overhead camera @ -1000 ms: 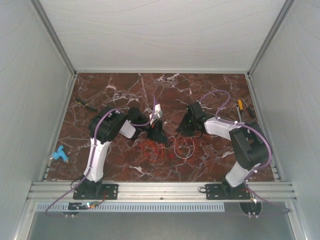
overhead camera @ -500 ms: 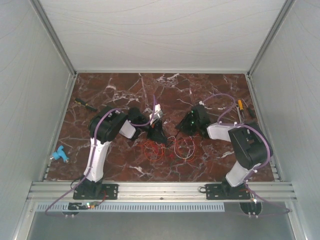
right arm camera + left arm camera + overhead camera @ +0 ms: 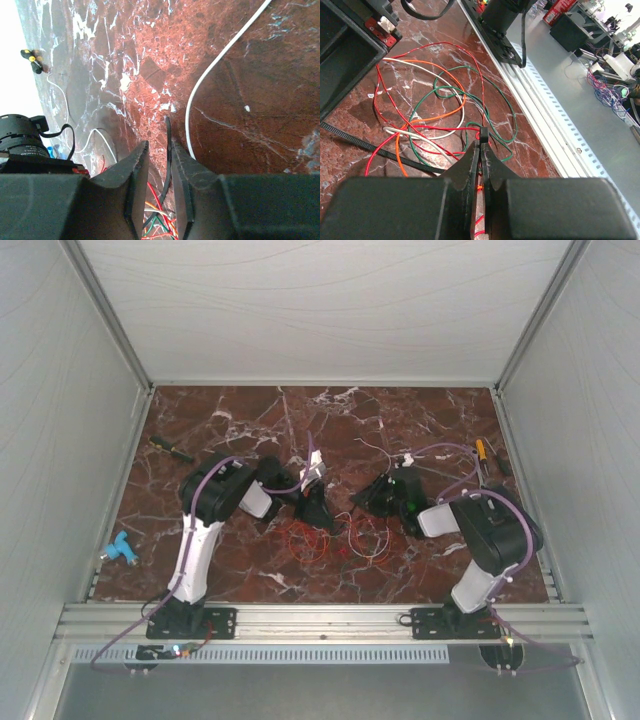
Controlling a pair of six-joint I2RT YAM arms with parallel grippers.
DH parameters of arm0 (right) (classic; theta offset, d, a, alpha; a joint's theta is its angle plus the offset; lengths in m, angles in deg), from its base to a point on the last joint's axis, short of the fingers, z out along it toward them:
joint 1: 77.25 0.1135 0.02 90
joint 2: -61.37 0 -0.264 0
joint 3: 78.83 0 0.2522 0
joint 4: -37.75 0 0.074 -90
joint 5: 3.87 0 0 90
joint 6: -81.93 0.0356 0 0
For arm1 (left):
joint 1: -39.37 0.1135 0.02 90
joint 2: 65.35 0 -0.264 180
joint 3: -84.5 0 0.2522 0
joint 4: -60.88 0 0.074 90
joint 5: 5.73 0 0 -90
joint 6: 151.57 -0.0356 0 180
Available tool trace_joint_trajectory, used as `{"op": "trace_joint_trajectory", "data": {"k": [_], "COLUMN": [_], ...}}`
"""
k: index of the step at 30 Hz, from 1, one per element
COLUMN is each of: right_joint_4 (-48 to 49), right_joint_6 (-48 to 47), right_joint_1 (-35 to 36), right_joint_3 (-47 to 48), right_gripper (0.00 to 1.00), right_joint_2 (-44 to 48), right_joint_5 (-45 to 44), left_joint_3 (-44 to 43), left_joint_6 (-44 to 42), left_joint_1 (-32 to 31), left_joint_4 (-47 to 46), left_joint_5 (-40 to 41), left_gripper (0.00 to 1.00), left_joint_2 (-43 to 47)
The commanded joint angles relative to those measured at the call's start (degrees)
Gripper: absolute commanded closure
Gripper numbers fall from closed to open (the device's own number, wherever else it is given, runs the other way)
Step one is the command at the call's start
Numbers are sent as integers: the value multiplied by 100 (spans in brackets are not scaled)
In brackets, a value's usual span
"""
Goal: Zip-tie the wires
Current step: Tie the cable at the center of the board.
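The wires (image 3: pixel 402 131), thin red, orange, white and green strands, lie in loose loops on the marble between both arms, also seen in the top view as the wires (image 3: pixel 315 538). The black zip tie (image 3: pixel 370 146) runs under them. My left gripper (image 3: pixel 481 145) is shut on the tie's head end, whose small square block sticks out past the fingertips. The tie's tail (image 3: pixel 168 140) rises between the jaws of my right gripper (image 3: pixel 160 145). It lies against the right finger (image 3: pixel 182 165), and a gap still shows on the other side. In the top view the left gripper (image 3: pixel 318 510) and right gripper (image 3: pixel 362 502) face each other.
A loose white wire (image 3: pixel 200 85) curves over the marble beyond my right fingers. A yellow-handled screwdriver lies at the right edge (image 3: pixel 481 451) and a dark-handled one at the far left (image 3: pixel 170 448). A blue part (image 3: pixel 118 548) sits by the left rail. The table's front rail (image 3: pixel 545 125) runs along the front edge.
The right arm has swung its wrist down and toward the wires, bringing its jaws round the tie's tail, and they have narrowed. The left arm has not moved.
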Motion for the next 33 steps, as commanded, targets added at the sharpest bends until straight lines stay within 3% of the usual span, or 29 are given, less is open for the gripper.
{"op": "trace_joint_trajectory", "data": {"k": [1, 10, 18, 25, 33], "right_joint_4": [237, 1347, 2238, 3008, 4161], "right_joint_6": [-140, -264, -284, -39, 261], "right_joint_1": [-15, -19, 114, 405, 427], "right_joint_3": [-311, -653, -1078, -1527, -1829], "right_gripper": [80, 87, 73, 70, 82], "right_joint_2": [-386, -749, -813, -1149, -1703], "right_joint_5": [-175, -146, -249, -669, -917], "left_joint_3": [-116, -195, -188, -77, -32], "left_joint_6": [-100, 25, 131, 121, 160], "left_joint_1": [-34, -34, -34, -34, -43], "left_joint_4": [-1468, -1468, -1468, -1468, -1468], "left_joint_5": [-334, -277, -94, 46, 35], "left_gripper": [100, 100, 100, 100, 100], "left_joint_2": [-118, -218, -221, -159, -130]}}
